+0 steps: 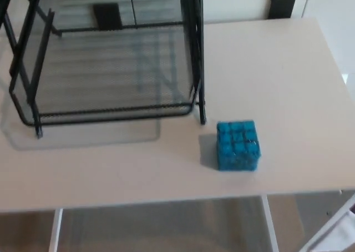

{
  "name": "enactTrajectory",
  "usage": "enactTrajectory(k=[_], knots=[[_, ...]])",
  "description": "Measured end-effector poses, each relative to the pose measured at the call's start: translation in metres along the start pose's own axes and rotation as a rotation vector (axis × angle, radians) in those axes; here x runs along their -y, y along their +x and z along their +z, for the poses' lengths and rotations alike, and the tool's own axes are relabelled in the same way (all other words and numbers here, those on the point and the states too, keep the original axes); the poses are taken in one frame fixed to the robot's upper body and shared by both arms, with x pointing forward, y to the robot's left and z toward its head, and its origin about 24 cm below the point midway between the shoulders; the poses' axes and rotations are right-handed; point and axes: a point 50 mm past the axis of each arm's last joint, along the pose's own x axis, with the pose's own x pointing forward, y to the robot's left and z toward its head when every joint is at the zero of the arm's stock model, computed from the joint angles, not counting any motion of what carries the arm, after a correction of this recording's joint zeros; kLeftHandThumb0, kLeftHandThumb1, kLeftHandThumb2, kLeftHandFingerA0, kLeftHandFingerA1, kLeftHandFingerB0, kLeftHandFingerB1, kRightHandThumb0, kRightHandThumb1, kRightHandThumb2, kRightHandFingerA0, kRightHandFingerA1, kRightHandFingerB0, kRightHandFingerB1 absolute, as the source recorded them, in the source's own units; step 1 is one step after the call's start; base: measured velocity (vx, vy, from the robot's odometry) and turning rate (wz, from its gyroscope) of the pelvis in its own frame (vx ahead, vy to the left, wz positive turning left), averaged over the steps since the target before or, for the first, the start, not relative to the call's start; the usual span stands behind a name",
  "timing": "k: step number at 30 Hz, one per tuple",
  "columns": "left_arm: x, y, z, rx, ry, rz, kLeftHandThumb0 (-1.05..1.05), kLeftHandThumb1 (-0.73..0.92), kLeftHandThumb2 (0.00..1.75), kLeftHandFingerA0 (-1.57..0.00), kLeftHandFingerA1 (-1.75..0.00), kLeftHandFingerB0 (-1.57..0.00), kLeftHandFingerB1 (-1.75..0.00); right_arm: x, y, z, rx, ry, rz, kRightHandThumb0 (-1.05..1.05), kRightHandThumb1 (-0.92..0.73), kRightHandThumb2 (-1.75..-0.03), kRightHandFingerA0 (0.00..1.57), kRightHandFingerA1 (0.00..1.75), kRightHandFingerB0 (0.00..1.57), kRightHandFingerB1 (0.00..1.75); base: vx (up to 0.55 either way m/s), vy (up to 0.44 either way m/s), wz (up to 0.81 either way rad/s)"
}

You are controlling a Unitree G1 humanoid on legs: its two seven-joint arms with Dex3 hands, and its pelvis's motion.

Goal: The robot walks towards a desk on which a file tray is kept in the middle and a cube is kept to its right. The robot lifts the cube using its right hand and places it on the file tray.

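Little of the task looks done beyond the approach: the desk (277, 69) fills the head view from close by, but the lifting and the placing are both left to do. The blue cube (237, 145) sits untouched on the desk top near the front edge, just to the right of the file tray (111, 114) and apart from it. Neither the left nor the right hand shows in the picture, so how their fingers stand cannot be told; nothing is gripping the cube. The tray is a black wire-mesh rack, and the tier in view appears empty. Its front right post (201, 91) rises upright between the cube and the mesh, so by my reckoning the cube will have to be carried up and over the rim and past that post, not slid straight across. Behind the desk a dark block (282, 5) stands against the pale wall, well clear of the work
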Motion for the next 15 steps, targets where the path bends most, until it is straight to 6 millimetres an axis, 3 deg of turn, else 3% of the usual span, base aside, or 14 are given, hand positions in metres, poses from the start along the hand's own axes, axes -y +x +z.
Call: enactTrajectory(k=[1, 2, 3, 4, 5, 6, 8, 9, 10, 11, 12, 13, 14, 15], knots=[[0.000, -0.001, 0.001, 0.010, -0.010, 0.002, -0.60, 0.87, 0.66, -0.11, -0.45, 0.00, -0.04, -0.001, 0.001, 0.005, 0.023, 0.023, -0.007, -0.57, -0.62, -0.58, 0.21, 0.32, 0.00, 0.28, 0.32, 0.159, 0.86], [0.001, -0.001, 0.004, 0.030, -0.016, 0.003, -0.58, 0.77, 0.84, -0.08, -0.47, 0.00, 0.00, -0.001, 0.001, 0.008, 0.042, 0.036, -0.012, -0.57, -0.62, -0.58, 0.20, 0.33, 0.00, 0.24, 0.30, 0.139, -0.50], [0.001, -0.002, 0.006, 0.042, -0.024, 0.008, -0.62, 0.86, 0.66, -0.13, -0.46, 0.00, 0.00, -0.001, 0.001, 0.011, 0.057, 0.045, -0.016, -0.59, -0.47, -0.81, 0.10, 0.45, 0.00, 0.24, 0.30, 0.143, -0.05], [0.000, -0.002, 0.006, 0.045, -0.027, 0.011, -0.58, 0.77, 0.85, -0.07, -0.46, 0.00, 0.00, -0.001, 0.001, 0.011, 0.058, 0.048, -0.016, -0.58, -0.61, -0.58, 0.18, 0.33, 0.00, 0.25, 0.30, 0.139, 0.03], [-0.003, -0.003, 0.004, 0.044, -0.036, 0.025, -0.59, 0.76, 0.86, -0.08, -0.46, 0.00, 0.00, -0.002, 0.000, 0.006, 0.042, 0.058, -0.015, -0.56, -0.60, -0.59, 0.18, 0.34, 0.00, 0.22, 0.15, 0.065, 0.19], [-0.005, -0.004, 0.002, 0.040, -0.041, 0.033, -0.59, 0.75, 0.85, -0.08, -0.45, 0.00, 0.00, -0.003, -0.001, 0.001, 0.020, 0.065, -0.014, -0.63, -0.48, -0.80, 0.12, 0.45, 0.00, 0.17, 0.16, 0.027, 0.04], [-0.008, -0.006, -0.001, 0.033, -0.049, 0.049, -0.73, 0.71, 0.94, -0.03, -0.41, 0.00, -0.07, -0.004, -0.005, -0.011, -0.037, 0.081, -0.017, -0.62, -0.48, -0.81, 0.12, 0.43, 0.00, 0.19, 0.15, 0.015, 0.10], [-0.010, -0.006, -0.003, 0.031, -0.051, 0.056, -0.57, 0.79, 0.87, -0.05, -0.39, 0.00, 0.00, -0.004, -0.007, -0.018, -0.064, 0.090, -0.020, -0.57, -0.62, -0.59, 0.19, 0.32, 0.00, 0.25, 0.15, 0.004, 0.08], [-0.011, -0.008, -0.004, 0.031, -0.049, 0.060, -0.59, 0.82, 0.70, -0.04, -0.37, 0.00, -0.02, -0.002, -0.009, -0.023, -0.086, 0.105, -0.030, -0.55, -0.62, -0.59, 0.19, 0.33, 0.00, 0.25, 0.15, -0.005, 0.09], [-0.013, -0.010, -0.006, 0.030, -0.047, 0.064, -0.71, 0.65, 0.95, -0.01, -0.41, 0.00, -0.15, 0.000, -0.012, -0.027, -0.102, 0.117, -0.041, -0.55, -0.63, -0.59, 0.20, 0.32, 0.00, 0.26, 0.15, -0.014, 0.12], [-0.014, -0.010, -0.008, 0.025, -0.051, 0.070, -0.57, 0.90, 0.66, -0.03, -0.38, 0.00, -0.03, 0.002, -0.015, -0.031, -0.115, 0.132, -0.054, -0.55, -0.63, -0.59, 0.20, 0.33, 0.00, 0.26, 0.15, -0.019, 0.14], [-0.016, -0.011, -0.011, 0.014, -0.057, 0.079, -0.57, 0.90, 0.66, -0.03, -0.38, 0.00, -0.03, 0.004, -0.017, -0.034, -0.127, 0.146, -0.068, -0.55, -0.63, -0.59, 0.20, 0.33, 0.00, 0.26, 0.15, -0.026, 0.28], [-0.017, -0.012, -0.013, 0.009, -0.059, 0.083, -0.58, 0.80, 0.89, -0.02, -0.40, 0.00, 0.00, 0.006, -0.020, -0.038, -0.141, 0.156, -0.076, -0.54, -0.63, -0.59, 0.19, 0.33, 0.00, 0.26, 0.14, -0.147, 0.06], [-0.018, -0.013, -0.017, 0.000, -0.064, 0.088, -0.58, 0.80, 0.89, -0.02, -0.40, 0.00, 0.00, 0.003, -0.022, -0.044, -0.164, 0.178, -0.078, -0.54, -0.63, -0.59, 0.19, 0.33, 0.00, 0.26, 0.30, 0.062, 0.03]])
